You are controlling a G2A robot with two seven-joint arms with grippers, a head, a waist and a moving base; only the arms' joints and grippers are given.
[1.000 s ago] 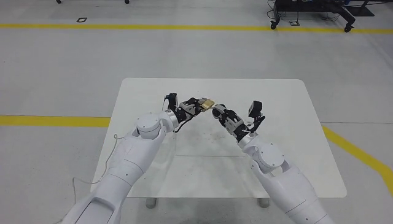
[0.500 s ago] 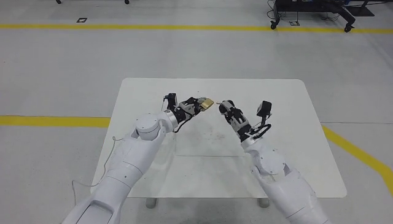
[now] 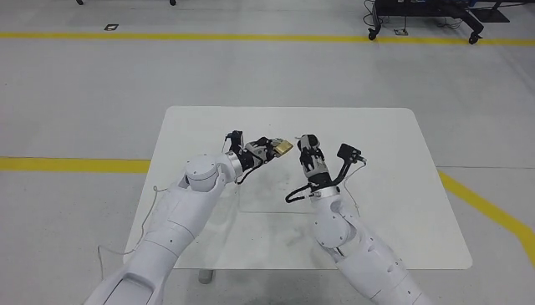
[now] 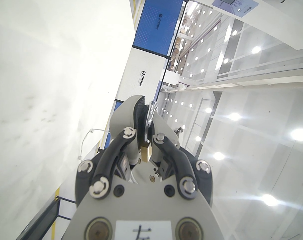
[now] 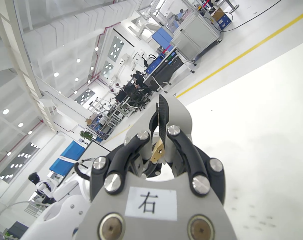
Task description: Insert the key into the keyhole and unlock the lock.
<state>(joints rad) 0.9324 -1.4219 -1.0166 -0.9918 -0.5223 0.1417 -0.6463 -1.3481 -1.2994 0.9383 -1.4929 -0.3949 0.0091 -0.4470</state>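
A small brass padlock (image 3: pixel 283 146) is held above the middle of the white table (image 3: pixel 380 134), with my left gripper (image 3: pixel 272 147) shut on it. In the left wrist view the silver shackle sits between the fingertips and the brass body (image 4: pixel 146 152) pokes out beyond the fingers of the left gripper (image 4: pixel 147 106). My right gripper (image 3: pixel 307 148) hangs just to the right of the padlock with a small gap between them. In the right wrist view the right gripper (image 5: pixel 162 106) is shut on the key, whose brass head (image 5: pixel 157 152) shows between the fingers.
Both grippers hover over the table's centre, clear of its surface. Faint smudges mark the tabletop (image 3: pixel 288 190) near the robot. Yellow floor lines (image 3: pixel 251 36) and wheeled racks (image 3: pixel 426 4) lie beyond the far edge.
My right gripper drew back a little from the padlock, and its wrist and forearm swung leftward under it. The left gripper kept the padlock still.
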